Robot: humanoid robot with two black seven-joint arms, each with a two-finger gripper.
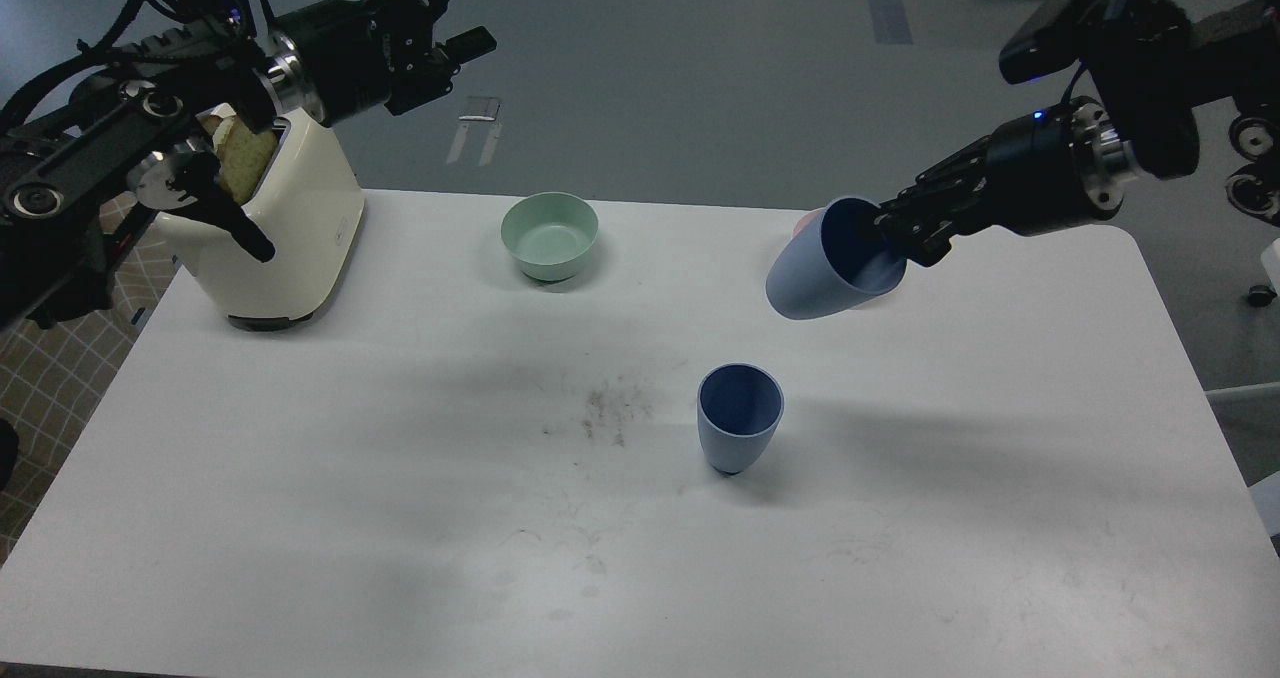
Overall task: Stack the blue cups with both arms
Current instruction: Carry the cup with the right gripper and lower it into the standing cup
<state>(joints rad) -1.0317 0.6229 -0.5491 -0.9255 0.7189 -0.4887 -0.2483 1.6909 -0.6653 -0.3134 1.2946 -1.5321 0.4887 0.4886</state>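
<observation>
One blue cup [739,417] stands upright on the white table [400,478], right of centre. My right gripper [893,233] is shut on the rim of the second blue cup [815,273] and holds it tilted in the air, mouth up-right, above and to the right of the standing cup. One finger is inside the cup. My left gripper [470,3] is open and empty, high above the table's back left, far from both cups.
A mint-green bowl [549,235] sits at the back centre. A pink bowl [803,226] is almost hidden behind the held cup. A cream toaster [268,228] with bread stands at the back left under my left arm.
</observation>
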